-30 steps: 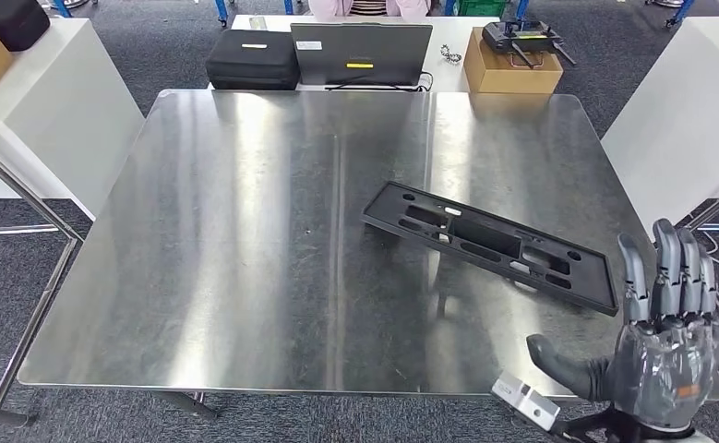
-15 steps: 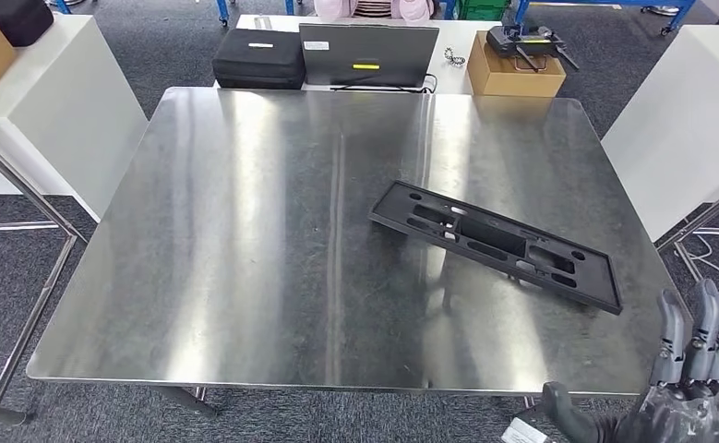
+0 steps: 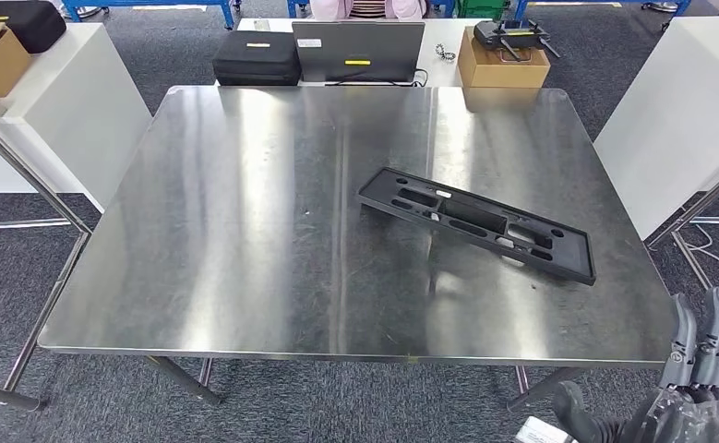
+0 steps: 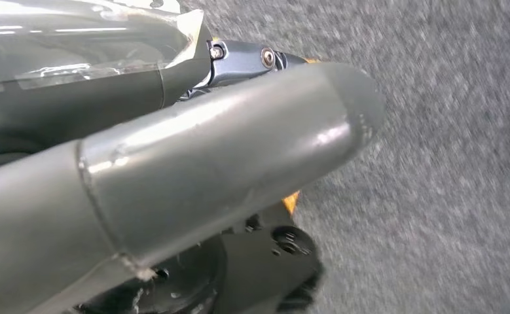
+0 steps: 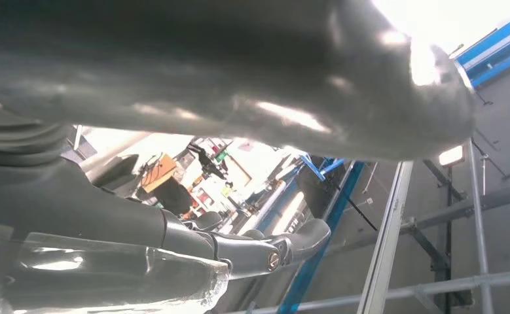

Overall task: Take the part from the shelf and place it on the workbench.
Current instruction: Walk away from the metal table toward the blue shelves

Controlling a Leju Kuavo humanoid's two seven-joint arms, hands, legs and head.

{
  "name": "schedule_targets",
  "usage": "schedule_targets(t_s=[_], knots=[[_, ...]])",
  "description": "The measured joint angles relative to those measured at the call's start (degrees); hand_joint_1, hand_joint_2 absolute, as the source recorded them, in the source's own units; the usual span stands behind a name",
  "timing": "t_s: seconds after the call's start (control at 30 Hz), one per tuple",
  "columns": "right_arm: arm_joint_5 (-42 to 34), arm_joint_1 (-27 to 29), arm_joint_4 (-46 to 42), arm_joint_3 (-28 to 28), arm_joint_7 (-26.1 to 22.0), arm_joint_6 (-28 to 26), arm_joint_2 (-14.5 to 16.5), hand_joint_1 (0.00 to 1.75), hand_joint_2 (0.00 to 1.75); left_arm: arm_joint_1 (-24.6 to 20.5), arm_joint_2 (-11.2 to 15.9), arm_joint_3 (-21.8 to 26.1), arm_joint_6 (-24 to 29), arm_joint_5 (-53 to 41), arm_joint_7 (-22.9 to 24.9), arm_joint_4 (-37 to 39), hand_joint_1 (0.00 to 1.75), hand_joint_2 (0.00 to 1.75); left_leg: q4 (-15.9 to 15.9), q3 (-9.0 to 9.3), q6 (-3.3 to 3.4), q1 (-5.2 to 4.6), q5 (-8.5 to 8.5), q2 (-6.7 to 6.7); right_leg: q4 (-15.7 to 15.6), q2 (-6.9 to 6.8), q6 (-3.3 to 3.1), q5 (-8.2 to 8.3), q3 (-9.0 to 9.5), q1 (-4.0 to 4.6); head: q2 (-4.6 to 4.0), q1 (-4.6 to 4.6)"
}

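- The right hand [image 3: 683, 388] shows at the lower right corner of the head view, below the near edge of the table; its grey fingers [image 3: 713, 334] point up side by side and straight, the thumb sticks out to the side, and nothing is held in it.
- In the right wrist view the same hand's thick grey thumb [image 5: 252, 78] crosses the picture with a grey finger beneath it, and no object lies between them.
- The left hand [image 4: 173, 163] appears in the left wrist view as a thick grey thumb and a dark cover above grey carpet; whether its fingers are spread or curled cannot be told from this.
- The long flat black plastic part with cut-out slots [image 3: 476, 222] lies on the square brushed-steel workbench [image 3: 245, 231], right of its centre, set at a slant with its left end farther from the robot than its right end. It is well apart from the right hand.
- Beyond the far edge of the workbench stands a white table carrying a black zipped case [image 3: 257, 57], a grey open laptop with a yellow sticker [image 3: 358, 52] and a brown cardboard box [image 3: 502, 62] with a black controller on top.
- At the upper left, a white cabinet [image 3: 60, 101] bears another cardboard box and a black case.
- A white cabinet [image 3: 678, 111] stands at the right.
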Motion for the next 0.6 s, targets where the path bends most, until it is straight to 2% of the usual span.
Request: schedule_targets(t_s=[0.03,0.07,0.1,0.13,0.2,0.23,0.27,0.3,0.37,0.4,0.43,0.47,0.5,0.53,0.6], knots=[[-0.89,0.15,0.04,-0.03,-0.33,-0.08,0.68,0.0,0.0,-0.02,-0.04,0.15,0.13,0.21,-0.14,0.02,0.0,0.0,-0.19,2.45,-0.66,0.66,-1.26,0.08,0.27,-0.09,0.2,0.78,-0.93,-0.1,0.0,-0.08],[-1.46,0.24,0.07,-0.06,-0.53,-0.14,1.24,0.0,0.0,-0.08,-0.09,0.28,0.24,0.35,-0.22,0.03,0.0,0.0,-2.11,5.57,-1.12,1.09,-1.6,0.07,0.6,-0.14,0.67,1.52,-1.86,-0.14,0.0,-0.1],[-1.85,0.28,0.1,-0.09,-0.7,-0.19,1.71,0.0,0.0,-0.11,-0.14,0.39,0.32,0.45,-0.29,0.04,0.0,0.0,-4.61,8.72,-1.32,1.4,-1.32,0.03,0.91,-0.19,1.29,2.28,-2.7,-0.18,0.0,-0.08],[-1.9,0.27,0.11,-0.1,-0.77,-0.21,1.95,0.0,0.0,-0.14,-0.17,0.43,0.32,0.46,-0.3,0.05,0.0,0.0,-9.17,11.88,-1.15,1.4,-0.22,-0.04,1.18,-0.2,1.92,2.77,-3.18,-0.2,0.0,-0.11],[-1.92,0.32,0.12,-0.12,-0.81,-0.29,2.13,0.0,0.0,-0.09,-0.21,0.46,0.32,0.46,-0.31,0.08,0.0,0.0,-9.76,11.47,-0.15,0.93,0.11,-0.12,0.98,-0.22,3.04,3.5,-3.58,-0.07,0.0,0.03],[-2.1,0.37,0.13,-0.12,-0.87,-0.36,2.19,0.0,0.0,-0.1,-0.27,0.48,0.33,0.48,-0.32,0.1,0.0,0.0,-10.01,11.02,0.43,0.83,0.54,0.04,1.22,-0.19,3.4,3.39,-3.97,-0.15,0.0,0.04],[-2.73,0.44,0.14,-0.15,-1.06,-0.52,2.26,0.0,0.0,-0.12,-0.34,0.52,0.36,0.53,-0.35,0.12,0.0,0.0,-10.23,10.42,1.16,0.75,1.14,0.19,2.22,-0.15,3.42,2.38,-4.65,-0.18,0.0,0.17],[-3.83,0.49,0.19,-0.22,-1.48,-0.77,2.36,0.0,0.0,-0.14,-0.4,0.59,0.4,0.62,-0.39,0.14,0.0,0.0,-10.46,9.73,1.78,0.7,1.77,0.37,4.32,-0.11,3.11,0.47,-5.58,-0.21,0.0,0.25],[-7.67,0.58,0.51,-0.7,-2.94,-1.4,2.69,0.0,0.0,-0.13,-0.46,0.87,0.52,0.98,-0.5,0.2,0.0,0.0,-10.5,8.22,2.51,0.43,2.89,0.65,11.27,-0.04,2.19,-4.78,-7.7,-0.25,0.0,0.4],[-9.99,0.61,0.86,-1.14,-3.93,-1.63,2.94,0.0,0.0,-0.09,-0.48,1.06,0.57,1.21,-0.54,0.25,0.0,0.0,-10.47,7.5,2.59,0.23,3.44,0.76,14.64,-0.01,2.11,-6.5,-8.34,-0.24,0.0,0.42],[-12.44,0.64,1.36,-1.71,-5.08,-1.78,3.28,0.0,0.0,-0.08,-0.51,1.22,0.62,1.45,-0.57,0.31,0.0,0.0,-10.4,6.75,2.63,0.06,4.01,0.86,16.86,0.01,2.32,-7.14,-8.34,-0.2,0.0,0.42],[-14.7,0.68,1.99,-2.37,-6.34,-1.85,3.73,0.0,0.0,-0.07,-0.57,1.37,0.64,1.62,-0.61,0.35,0.0,0.0,-10.29,6.01,2.63,-0.09,4.55,0.91,17.23,0.02,2.76,-6.58,-7.4,-0.12,0.0,0.43],[-16.66,0.75,2.74,-3.15,-7.69,-1.87,4.3,0.0,0.0,-0.07,-0.63,1.51,0.7,1.86,-0.65,0.37,0.0,0.0,-10.13,5.4,2.57,-0.18,5.05,0.92,15.41,0.02,3.23,-5.24,-5.34,-0.02,0.0,0.42],[-18.18,0.84,3.48,-3.92,-8.92,-1.87,4.89,0.0,0.0,-0.08,-0.71,1.66,0.75,2.06,-0.69,0.38,0.0,0.0,-9.91,4.85,2.45,-0.25,5.49,0.9,11.85,0.02,3.51,-3.89,-2.42,0.12,0.0,0.43],[-20.04,1.06,4.76,-5.39,-10.81,-1.84,5.97,0.0,0.0,-0.06,-0.87,1.99,0.89,2.39,-0.85,0.39,0.0,0.0,-9.5,4.12,2.02,-0.45,6.35,0.85,3.2,0.03,3.13,-3.29,3.39,0.61,0.01,0.4]])
